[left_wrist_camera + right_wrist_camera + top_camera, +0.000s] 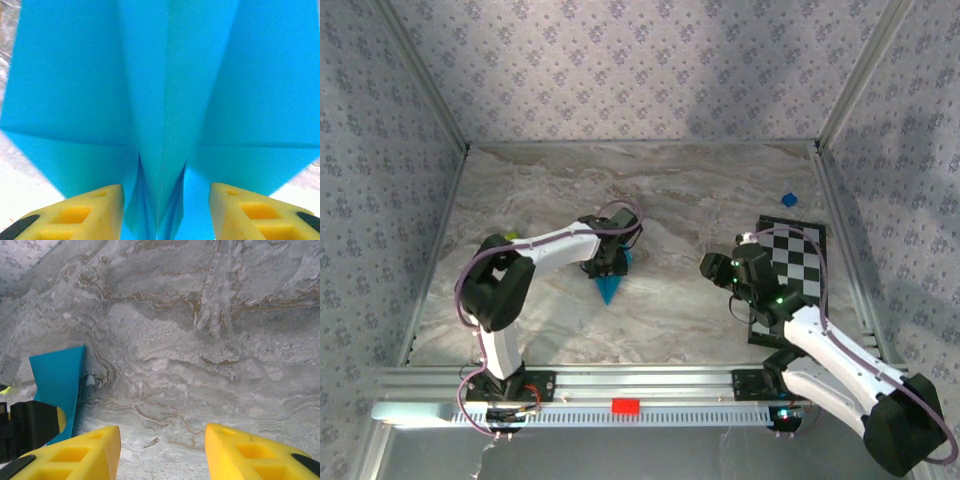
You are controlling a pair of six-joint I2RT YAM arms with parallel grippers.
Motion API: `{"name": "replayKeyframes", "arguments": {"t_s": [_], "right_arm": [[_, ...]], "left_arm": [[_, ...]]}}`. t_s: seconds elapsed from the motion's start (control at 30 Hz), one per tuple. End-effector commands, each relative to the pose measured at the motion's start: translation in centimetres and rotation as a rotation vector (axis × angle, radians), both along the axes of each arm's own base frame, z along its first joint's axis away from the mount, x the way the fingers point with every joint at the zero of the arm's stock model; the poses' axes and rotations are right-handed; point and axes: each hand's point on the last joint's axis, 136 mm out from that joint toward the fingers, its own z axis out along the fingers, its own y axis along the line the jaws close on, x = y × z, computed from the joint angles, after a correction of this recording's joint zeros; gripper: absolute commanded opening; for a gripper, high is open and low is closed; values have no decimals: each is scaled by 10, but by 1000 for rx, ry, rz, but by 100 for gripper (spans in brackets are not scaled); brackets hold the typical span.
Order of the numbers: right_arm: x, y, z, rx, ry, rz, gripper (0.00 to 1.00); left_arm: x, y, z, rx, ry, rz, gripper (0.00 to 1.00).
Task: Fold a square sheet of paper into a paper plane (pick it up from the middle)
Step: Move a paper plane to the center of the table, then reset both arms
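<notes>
The paper plane is a folded cyan-blue dart lying on the marble table left of centre, its point toward the arms. My left gripper hangs directly over it. In the left wrist view the plane spreads flat wings, and its raised centre fold stands between the yellow fingers of the left gripper, which is open and clear of the fold on both sides. My right gripper hovers open over bare table to the right. From the right wrist, the plane shows at the left, and the right gripper holds nothing.
A black-and-white checkered board lies at the right, partly under the right arm. A tiny dark blue cube sits behind it. A small yellow-green object lies by the left arm. Patterned walls enclose the table.
</notes>
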Motion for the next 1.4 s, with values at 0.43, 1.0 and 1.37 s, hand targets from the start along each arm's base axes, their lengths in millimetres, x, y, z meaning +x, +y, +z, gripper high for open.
{"name": "replayKeyframes", "arguments": {"t_s": [0.43, 1.0, 1.37], "right_arm": [[36, -94, 40, -431, -64, -203, 66], [114, -151, -11, -761, -254, -245, 81], [128, -147, -48, -642, -376, -75, 81]], "left_arm": [[7, 84, 96, 85, -375, 71, 68], [30, 301, 91, 255, -755, 492, 99], [92, 276, 73, 225, -942, 217, 100]]}}
